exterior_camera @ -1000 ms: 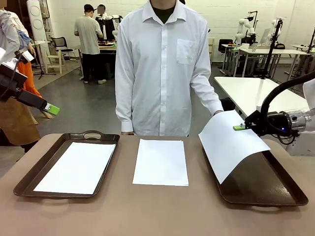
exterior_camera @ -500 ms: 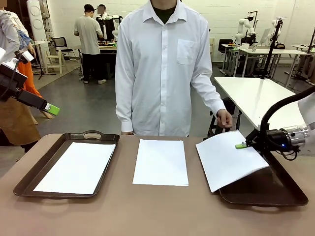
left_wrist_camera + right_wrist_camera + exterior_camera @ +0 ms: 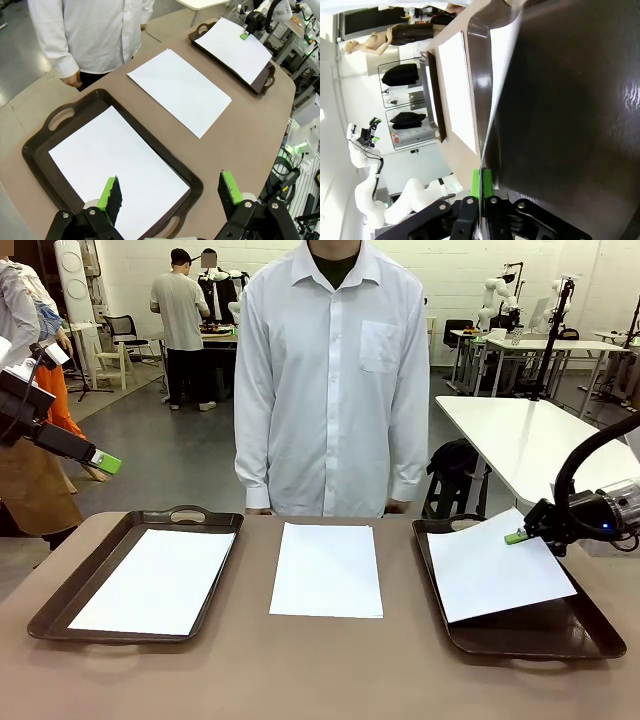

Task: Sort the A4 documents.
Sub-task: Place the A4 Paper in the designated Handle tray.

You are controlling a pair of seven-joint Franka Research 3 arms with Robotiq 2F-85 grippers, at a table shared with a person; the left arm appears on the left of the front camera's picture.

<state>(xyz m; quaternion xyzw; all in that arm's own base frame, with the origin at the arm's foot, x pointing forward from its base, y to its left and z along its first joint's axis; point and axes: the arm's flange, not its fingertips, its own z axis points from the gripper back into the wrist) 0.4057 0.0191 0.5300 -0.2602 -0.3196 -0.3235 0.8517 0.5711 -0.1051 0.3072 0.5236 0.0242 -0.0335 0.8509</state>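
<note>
Three white A4 sheets show. One lies flat in the left tray (image 3: 52,617), where the sheet (image 3: 155,580) sits under my left gripper (image 3: 170,192); that gripper hangs high above it, open and empty. A second sheet (image 3: 327,568) lies on the bare table in the middle. The third sheet (image 3: 495,572) rests slanted in the right tray (image 3: 545,625), its far right corner pinched by my right gripper (image 3: 517,536). In the right wrist view the green pads (image 3: 475,181) are shut on the sheet's edge (image 3: 492,100) over the dark tray floor (image 3: 570,125).
A person in a white shirt (image 3: 335,380) stands at the table's far edge, arms down, one hand (image 3: 398,506) near the edge. My left gripper (image 3: 106,462) is raised off the table's left side. Bare brown tabletop (image 3: 300,670) runs along the front.
The person's hand let go of the third sheet and drew back. My right gripper carried the sheet rightward and down, so it went from hanging curved to lying in the right tray.
</note>
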